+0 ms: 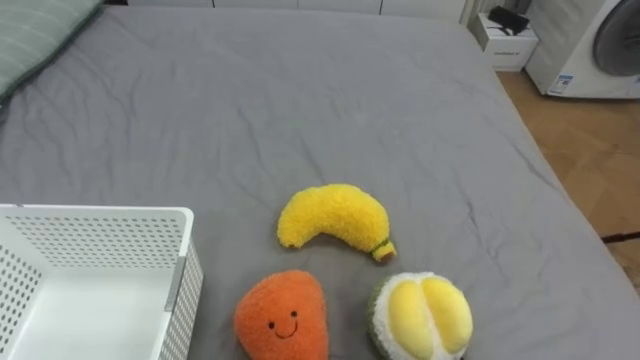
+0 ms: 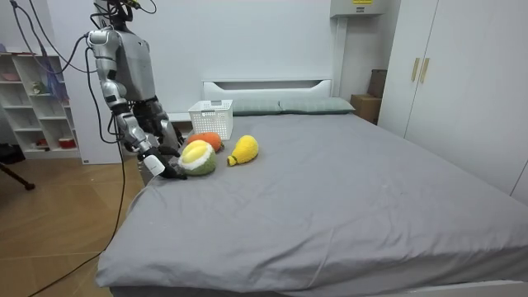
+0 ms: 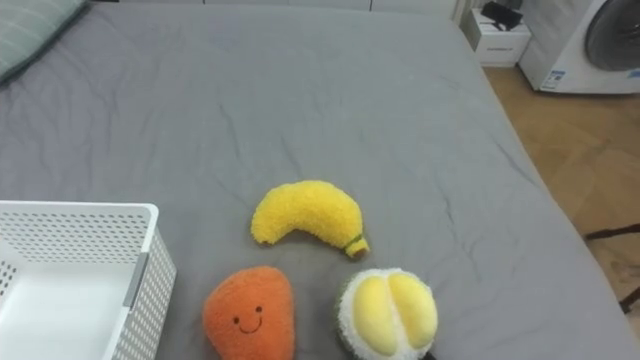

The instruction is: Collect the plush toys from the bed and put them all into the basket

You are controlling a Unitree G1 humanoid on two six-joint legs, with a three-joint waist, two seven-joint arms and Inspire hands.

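Three plush toys lie on the grey bed [image 1: 300,100], grouped near its near edge. The plush banana [image 1: 333,218] is farthest of the three, curved, with its stem end pointing right and near. The orange plush toy [image 1: 282,315], which has a smiling face, lies near and slightly left of the banana, apart from it. The plush durian [image 1: 422,315], green-skinned with yellow segments facing up, lies to the right of the orange plush toy and just near the banana's stem end. None of the three is inside a container.

One white perforated basket [image 1: 100,240] stands on the bed at the near left, just left of the orange plush toy; the part of its inside that shows holds nothing. A green striped pillow [image 1: 35,35] lies at the far left corner. Beyond the bed's right edge is wooden floor [image 1: 590,150], with a washing machine [image 1: 590,45] and a small white cabinet [image 1: 505,42] at the far right.

In the room view the robot stands upright at the side of the bed, at the room view's left, facing the toys. The right robot hand [image 2: 165,167] hangs low at the bed's edge, just beside the plush durian; contact cannot be confirmed, but it is open. A white shelf unit [image 2: 33,99] stands behind the robot.
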